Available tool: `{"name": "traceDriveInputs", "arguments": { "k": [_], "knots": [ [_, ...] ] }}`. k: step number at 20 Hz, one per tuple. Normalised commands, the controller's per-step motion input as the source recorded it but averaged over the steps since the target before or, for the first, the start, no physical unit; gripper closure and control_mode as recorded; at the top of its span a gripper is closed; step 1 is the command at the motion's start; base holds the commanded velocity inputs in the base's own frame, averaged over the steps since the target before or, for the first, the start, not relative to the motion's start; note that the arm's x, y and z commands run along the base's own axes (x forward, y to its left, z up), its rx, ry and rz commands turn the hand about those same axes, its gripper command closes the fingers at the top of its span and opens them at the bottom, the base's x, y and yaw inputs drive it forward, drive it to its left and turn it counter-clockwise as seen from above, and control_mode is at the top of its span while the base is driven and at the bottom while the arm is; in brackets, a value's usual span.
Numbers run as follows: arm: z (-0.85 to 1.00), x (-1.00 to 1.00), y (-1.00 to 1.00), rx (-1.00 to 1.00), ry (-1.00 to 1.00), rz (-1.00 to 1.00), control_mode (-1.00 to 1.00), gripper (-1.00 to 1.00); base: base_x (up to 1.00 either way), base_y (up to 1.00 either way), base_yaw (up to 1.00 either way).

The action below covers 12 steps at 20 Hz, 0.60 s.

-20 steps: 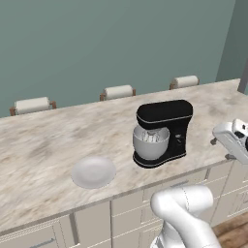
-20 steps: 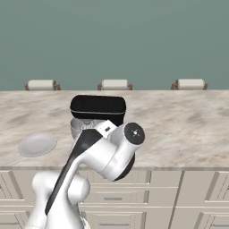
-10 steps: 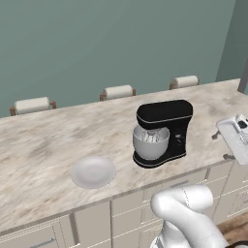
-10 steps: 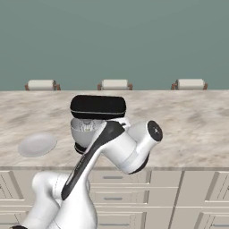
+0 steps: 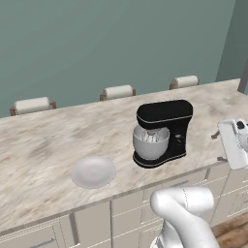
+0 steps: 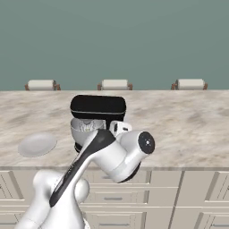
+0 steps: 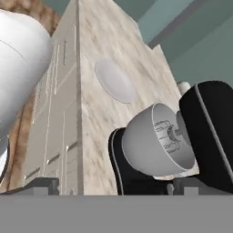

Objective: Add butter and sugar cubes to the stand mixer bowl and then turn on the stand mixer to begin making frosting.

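So we've got the stand mixer (image 5: 164,131) sitting on the marble worktop (image 5: 53,140), close to its front edge and toward the right half of the stretch we can see. It's glossy black, head down, with the stand mixer bowl (image 5: 150,143) seated on the base under the head and the wire whisk (image 7: 167,134) hanging inside it. From the hand view we're looking across at the bowl from the side, and its pale inside with the whisk is pretty clear. A ways to the left of the mixer along that same front edge there's a round white plate (image 5: 94,172), well apart from the mixer. Along the far edge of the worktop the tops of three chair backs (image 5: 118,91) poke up against the teal wall. Below the front edge we see the cream cabinet drawers (image 5: 92,220). The end effector (image 5: 234,144) hovers off to the right of the mixer, out past the front edge, and its fingers (image 7: 42,185) stand wide apart with nothing between them.
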Motion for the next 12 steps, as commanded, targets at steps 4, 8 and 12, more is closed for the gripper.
{"name": "traceDriveInputs", "arguments": {
  "k": [4, 8, 12],
  "knots": [
    [0.00, 0.16, 0.00, 0.30, 0.28, -0.19, -1.00, -1.00, 0.00, 0.00, 0.00],
    [0.00, 0.23, 0.00, 0.30, 0.30, -0.15, -1.00, -1.00, 0.00, 0.00, 0.00],
    [0.00, 0.21, 0.00, 0.29, 0.27, -0.14, -1.00, -1.00, 0.00, 0.00, 0.00]
  ]
}}
